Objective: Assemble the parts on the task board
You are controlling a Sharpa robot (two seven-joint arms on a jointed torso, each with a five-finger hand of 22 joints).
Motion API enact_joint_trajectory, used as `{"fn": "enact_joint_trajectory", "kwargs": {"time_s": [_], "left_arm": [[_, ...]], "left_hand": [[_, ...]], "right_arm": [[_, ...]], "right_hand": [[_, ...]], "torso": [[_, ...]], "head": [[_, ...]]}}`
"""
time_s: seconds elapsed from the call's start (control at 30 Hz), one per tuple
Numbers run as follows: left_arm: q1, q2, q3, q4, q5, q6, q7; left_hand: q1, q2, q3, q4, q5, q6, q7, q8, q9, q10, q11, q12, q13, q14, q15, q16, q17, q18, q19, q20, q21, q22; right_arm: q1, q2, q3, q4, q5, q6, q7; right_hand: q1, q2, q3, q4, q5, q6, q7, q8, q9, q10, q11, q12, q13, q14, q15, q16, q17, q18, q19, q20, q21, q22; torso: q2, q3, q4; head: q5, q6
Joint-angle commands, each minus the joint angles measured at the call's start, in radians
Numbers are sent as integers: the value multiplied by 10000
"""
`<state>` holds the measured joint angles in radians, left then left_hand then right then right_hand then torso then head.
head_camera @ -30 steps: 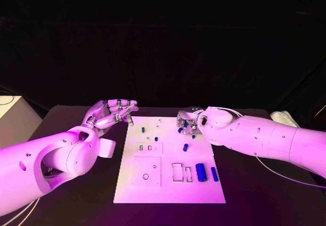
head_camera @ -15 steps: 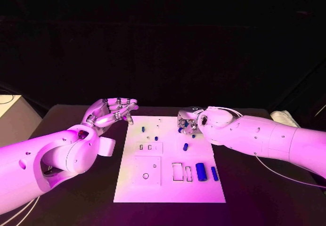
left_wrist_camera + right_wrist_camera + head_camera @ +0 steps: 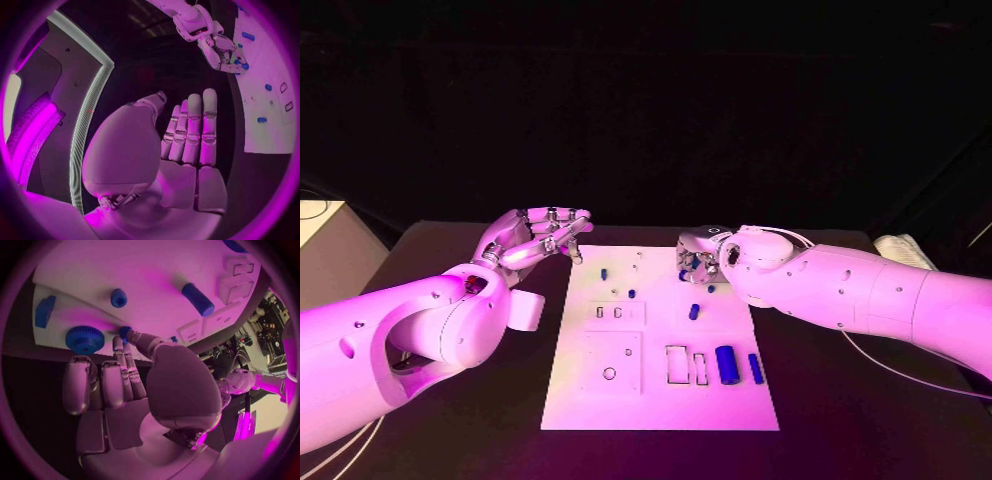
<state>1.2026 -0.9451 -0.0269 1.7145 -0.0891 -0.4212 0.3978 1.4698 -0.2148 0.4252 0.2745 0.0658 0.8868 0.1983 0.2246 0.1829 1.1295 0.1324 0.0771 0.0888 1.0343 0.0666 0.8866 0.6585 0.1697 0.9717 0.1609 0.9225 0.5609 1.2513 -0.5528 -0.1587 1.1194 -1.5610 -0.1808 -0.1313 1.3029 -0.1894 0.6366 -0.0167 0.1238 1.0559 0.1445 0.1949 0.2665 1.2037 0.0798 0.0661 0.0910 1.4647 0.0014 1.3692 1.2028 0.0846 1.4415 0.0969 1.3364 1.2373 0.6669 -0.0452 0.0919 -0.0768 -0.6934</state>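
The task board (image 3: 661,400) lies at the counter's (image 3: 473,440) centre with blue parts (image 3: 727,364) on it, the left hand (image 3: 538,240) released, fingers extended, off its far-left corner, and the right hand (image 3: 700,262), grasp indeterminable, fingertips at its far-right parts.

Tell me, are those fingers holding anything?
Left hand holds nothing. Right hand touches a small blue part with a fingertip; a real hold cannot be told.

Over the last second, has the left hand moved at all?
No. The left hand hovers at the same spot beside the task board's far left corner.
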Motion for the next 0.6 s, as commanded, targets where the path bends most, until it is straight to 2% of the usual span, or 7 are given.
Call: {"fn": "enact_joint_trajectory", "kwargs": {"time_s": [0.03, 0.2, 0.37, 0.6], "left_arm": [[23, 23, 9, 0, 28, 182, 30], [23, 29, 9, -15, 32, 184, 21], [23, 33, 9, -20, 35, 196, 6], [24, 15, 9, -49, 40, 192, 2]], "left_hand": [[-44, 25, 56, -17, -34, 10, 29, -17, 11, 44, 20, -10, 14, 69, -34, 63, 9, 136, -70, -28, 34, 8], [-40, 30, 62, -19, -35, 10, 29, -17, 13, 43, 20, -10, 15, 68, -35, 66, 9, 136, -74, -28, 43, 14], [-33, 33, 70, -25, -36, 8, 29, -18, 14, 41, 20, -10, 16, 66, -35, 71, 9, 137, -81, -27, 54, 22], [-33, 33, 70, -25, -36, 8, 29, -18, 14, 41, 20, -10, 16, 66, -35, 71, 9, 137, -81, -27, 54, 22]], "right_arm": [[-15, 5, -7, 59, -44, -301, 13], [-16, 29, -7, 128, -14, -636, -66], [-17, 80, -6, 108, -46, -802, -244], [-6, 40, 6, 333, -122, -1674, -441]], "right_hand": [[91, 9, 56, -19, 39, 102, -17, 75, 32, 118, -10, 9, 16, 379, -58, 64, -14, -182, 64, -8, 94, 96], [34, -25, 51, -12, 28, 125, -20, 102, 63, 156, -11, 10, 20, 376, -58, 64, -33, -183, 64, -10, 103, 110], [-93, -146, 42, 2, 25, 81, 0, 101, 101, 52, 20, -47, -12, 358, -40, 44, -97, -174, 34, -2, 72, 75], [-35, -93, 165, -79, 33, 219, -44, 219, 214, 207, -32, 16, 2, 357, -70, 69, -101, -202, 87, -11, 191, 252]], "torso": [[-3, -4, -9], [-14, -6, -5], [-20, -23, 14], [-20, -20, -15]], "head": [[13, -14], [4, -12], [14, -9], [71, 27]]}}
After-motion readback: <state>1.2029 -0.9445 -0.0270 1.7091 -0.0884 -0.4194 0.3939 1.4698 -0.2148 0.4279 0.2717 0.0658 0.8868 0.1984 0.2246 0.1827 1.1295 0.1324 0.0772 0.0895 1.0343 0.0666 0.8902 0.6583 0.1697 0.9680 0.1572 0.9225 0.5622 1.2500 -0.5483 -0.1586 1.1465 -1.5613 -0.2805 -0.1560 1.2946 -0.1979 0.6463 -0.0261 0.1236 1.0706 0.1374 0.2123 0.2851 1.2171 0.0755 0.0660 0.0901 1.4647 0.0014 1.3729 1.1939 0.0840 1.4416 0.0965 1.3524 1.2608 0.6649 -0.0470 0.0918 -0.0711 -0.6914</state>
